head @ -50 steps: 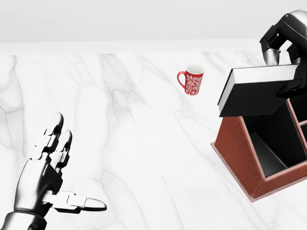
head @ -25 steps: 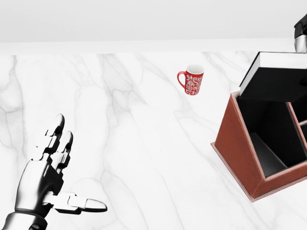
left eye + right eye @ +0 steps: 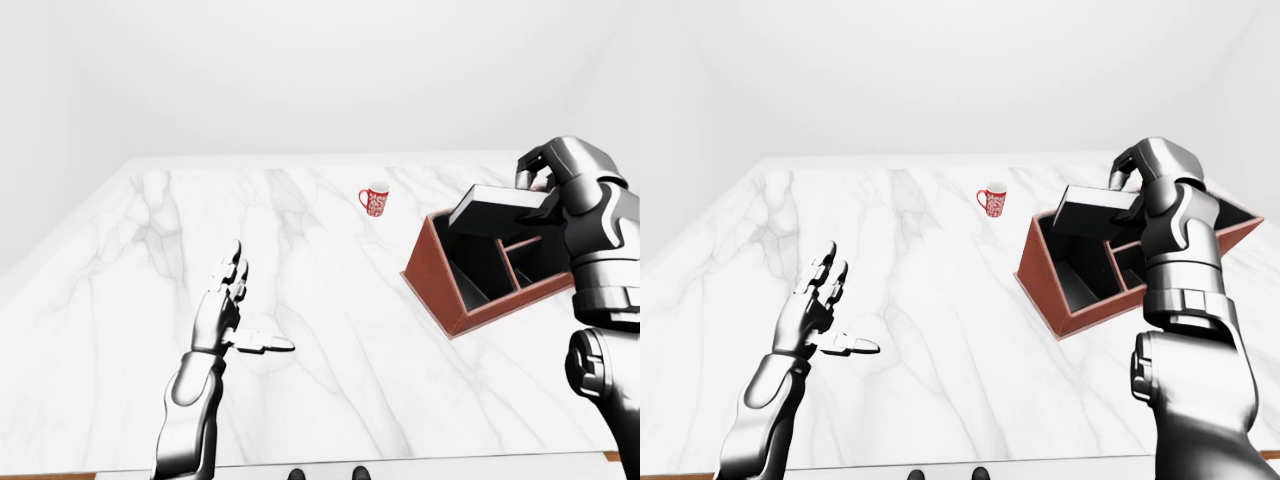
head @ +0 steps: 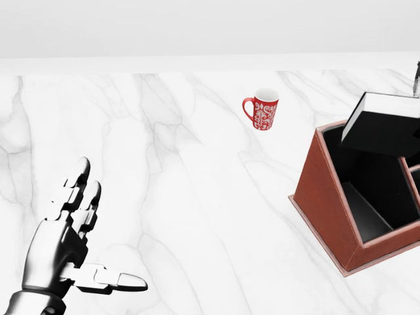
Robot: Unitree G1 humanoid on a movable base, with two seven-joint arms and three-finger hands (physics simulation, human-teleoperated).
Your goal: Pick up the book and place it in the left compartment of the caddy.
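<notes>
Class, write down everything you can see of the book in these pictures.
The book is a thick hardback with a black cover and a white page block along its edge. It is closed, upright and slightly tilted, held in the air by the right robot hand, whose fingers close round its right end. It hangs over the red-brown caddy, above the open left compartment, not yet lowered in.

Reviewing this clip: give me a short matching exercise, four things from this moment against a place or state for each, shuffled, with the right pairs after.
Things:
1. book
2. mug
3. left hand
4. caddy

States:
A. open, holding nothing, low at the head view's left
B. red-brown, standing on the table at the right
C. gripped by the right hand above the caddy
D. red with a white pattern, standing alone

Pairs: 1-C, 2-D, 3-A, 4-B
</notes>
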